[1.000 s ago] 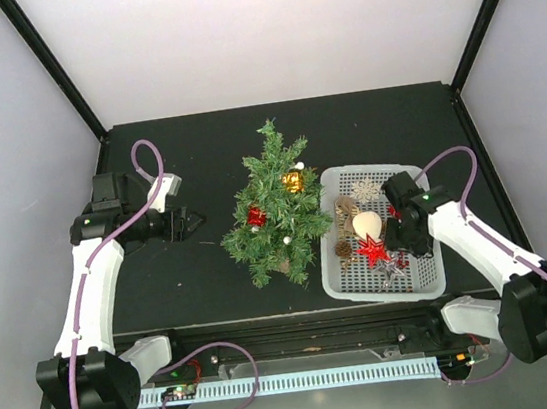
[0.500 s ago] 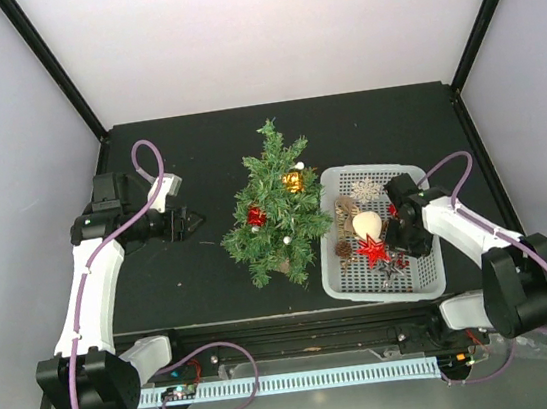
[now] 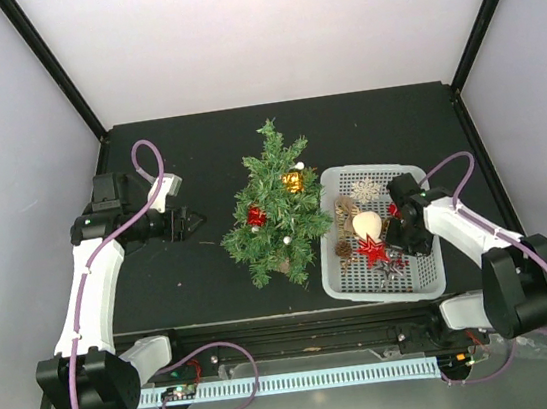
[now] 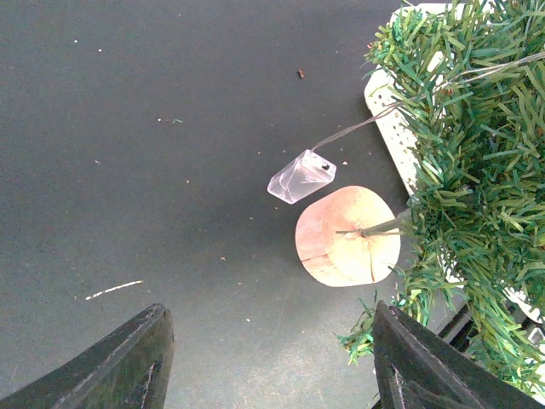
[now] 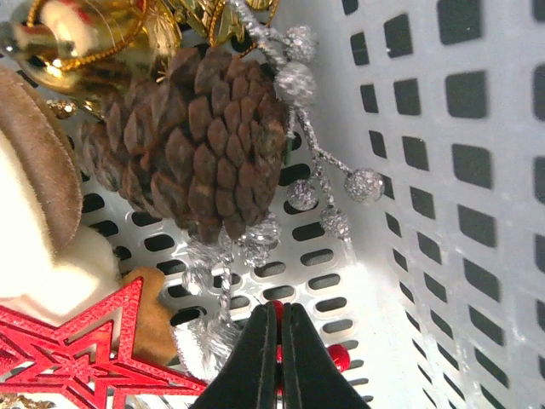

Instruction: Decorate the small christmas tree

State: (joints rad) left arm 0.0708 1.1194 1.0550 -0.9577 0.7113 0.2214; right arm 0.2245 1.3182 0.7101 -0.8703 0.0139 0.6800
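The small christmas tree [image 3: 276, 204] stands upright at mid-table, with a gold ornament [image 3: 293, 180] and a red one [image 3: 254, 216] on it. In the left wrist view its round tan base [image 4: 347, 236] and green branches [image 4: 477, 170] are at the right. My left gripper [image 3: 193, 221] is open and empty, left of the tree; in its wrist view it [image 4: 268, 358] hangs well above the table before the base. My right gripper [image 3: 397, 249] is down inside the white basket [image 3: 386, 293]. There it [image 5: 278, 311] is shut on a small red berry ornament [image 5: 338, 358].
The basket's wall [image 5: 477, 213] is close on my right gripper's right. Inside lie a pine cone [image 5: 192, 141], a red star [image 5: 77, 341], a gold bell [image 5: 77, 34] and a silver bead sprig [image 5: 328, 170]. A clear plastic box on a wire [image 4: 301, 176] lies by the tree base.
My right gripper has dropped a little lower into the basket's near right part over the last second. The left arm and the tree have not moved.
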